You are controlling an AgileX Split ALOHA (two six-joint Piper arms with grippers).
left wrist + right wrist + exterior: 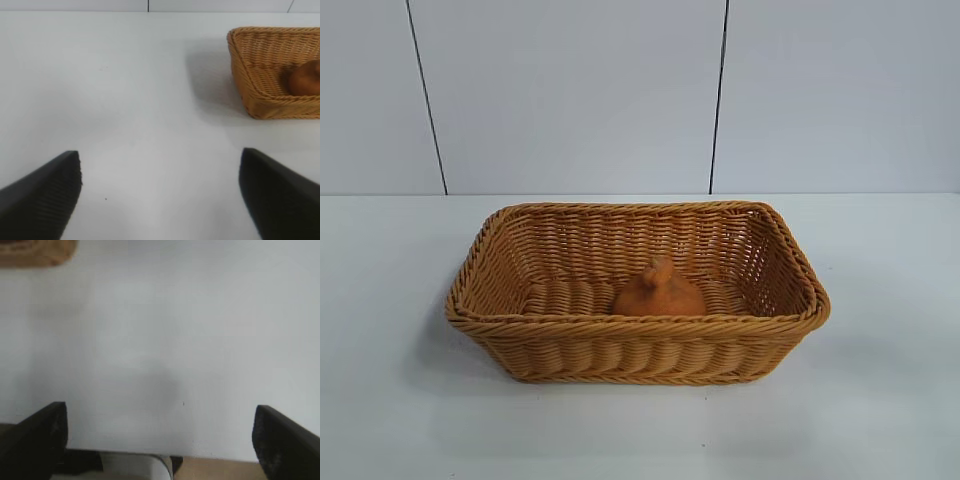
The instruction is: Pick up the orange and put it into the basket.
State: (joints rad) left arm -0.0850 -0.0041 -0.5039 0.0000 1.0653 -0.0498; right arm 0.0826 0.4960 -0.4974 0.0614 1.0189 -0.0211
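Nearest, the left gripper (160, 192) and the right gripper (160, 437) both hang spread wide and empty over bare table (400, 400), well apart from the basket (620, 352). Farther off, the orange (658, 294) rests on the basket's floor near the front wall. It looks soft, light and matte, probably squashy; its rounded flanks, below the knobby tip, seem the best place to pinch.

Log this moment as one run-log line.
orange: inside basket | left gripper: open, empty, over table | right gripper: open, empty, over table
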